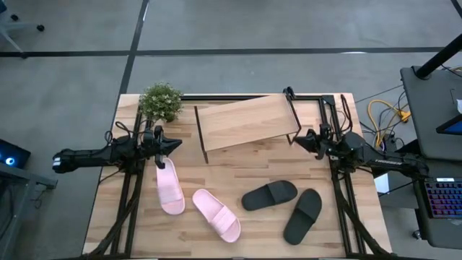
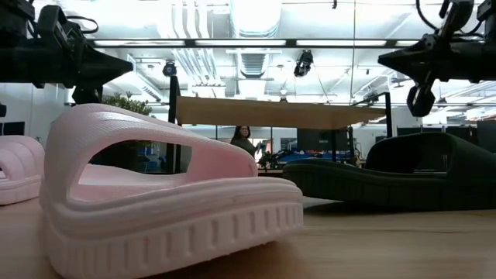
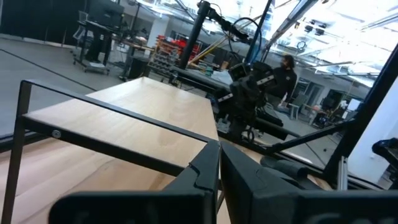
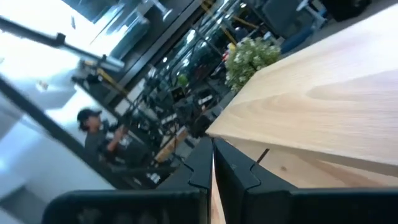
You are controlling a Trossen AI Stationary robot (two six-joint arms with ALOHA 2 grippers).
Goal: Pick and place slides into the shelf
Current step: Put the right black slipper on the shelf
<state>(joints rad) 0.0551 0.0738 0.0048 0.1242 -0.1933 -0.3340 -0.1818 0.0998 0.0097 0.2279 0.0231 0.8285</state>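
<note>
Slides lie in a row along the table's [image 1: 101,217] front half: two pink slides [image 1: 171,186] toward its left edge, two black slides [image 1: 269,195] toward its right. The shelf [image 1: 245,121] stands bare by the back edge. My left gripper [image 1: 175,144] and right gripper [image 1: 299,139] flank it, both pinched closed, holding nothing.

Two pink slides [image 1: 170,186] [image 1: 216,214], two black slides [image 1: 269,195] [image 1: 303,216], one shelf [image 1: 245,120], one plant [image 1: 160,100] (at eleven o'clock), two arms.
</note>
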